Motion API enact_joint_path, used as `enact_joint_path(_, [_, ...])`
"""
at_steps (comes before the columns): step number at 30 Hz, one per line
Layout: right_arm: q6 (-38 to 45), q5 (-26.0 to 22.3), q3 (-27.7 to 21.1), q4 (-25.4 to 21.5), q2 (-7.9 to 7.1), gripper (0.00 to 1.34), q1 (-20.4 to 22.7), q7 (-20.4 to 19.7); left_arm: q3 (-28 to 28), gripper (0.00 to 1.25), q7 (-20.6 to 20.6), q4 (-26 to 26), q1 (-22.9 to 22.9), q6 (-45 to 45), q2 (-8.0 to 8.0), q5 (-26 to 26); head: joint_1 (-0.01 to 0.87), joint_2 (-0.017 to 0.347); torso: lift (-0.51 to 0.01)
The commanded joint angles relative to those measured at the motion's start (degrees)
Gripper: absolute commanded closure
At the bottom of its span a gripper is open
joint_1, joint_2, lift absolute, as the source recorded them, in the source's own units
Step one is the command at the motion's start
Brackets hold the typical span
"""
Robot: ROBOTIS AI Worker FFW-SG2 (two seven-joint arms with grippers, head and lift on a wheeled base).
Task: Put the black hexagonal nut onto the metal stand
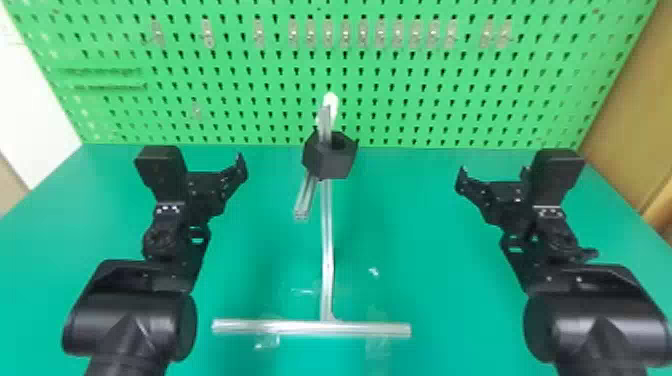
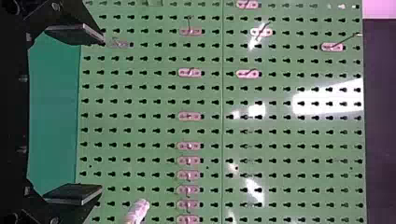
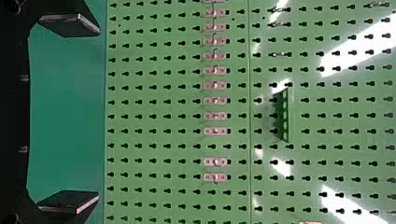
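Counting one black hexagonal nut (image 1: 327,164) around an upper bar of one metal stand (image 1: 327,240); one left gripper (image 1: 214,165) left of the stand and one right gripper (image 1: 494,172) right of it, each with two fingers spread apart; one green pegboard (image 1: 240,107) blocking the way behind it, bearing more than fifteen pale hook plates (image 1: 328,36); one green table (image 1: 435,280) beneath it.

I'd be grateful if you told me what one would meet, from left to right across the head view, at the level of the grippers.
Left gripper, black hexagonal nut, right gripper, tan panel.
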Motion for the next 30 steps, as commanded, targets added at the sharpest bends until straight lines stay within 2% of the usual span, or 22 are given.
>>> enact_joint_path(1, [-0.02,0.21,-0.12,-0.12,-0.05,0.07,0.04,0.0,-0.03,0.15,0.0,-0.06,0.01,0.0,0.0,0.0,0.693,0.081,-0.001])
enact_joint_path(11, [0.42,0.65,-0.3,-1.09,-0.22,0.07,-0.49,0.0,-0.12,0.15,0.0,-0.06,-0.52,-0.09,0.0,0.0,0.693,0.081,-0.001])
enact_joint_path(21, [1.04,0.65,-0.74,-2.67,-0.49,0.07,-3.22,0.0,-0.12,0.15,0.0,-0.06,-3.68,-1.49,-0.09,0.44,0.693,0.081,-0.001])
enact_joint_path(30, [1.12,1.26,-0.74,-2.59,-0.05,0.07,-3.13,-0.09,-0.21,0.15,0.0,-0.06,-3.33,-1.49,-0.09,0.35,0.693,0.081,-0.001])
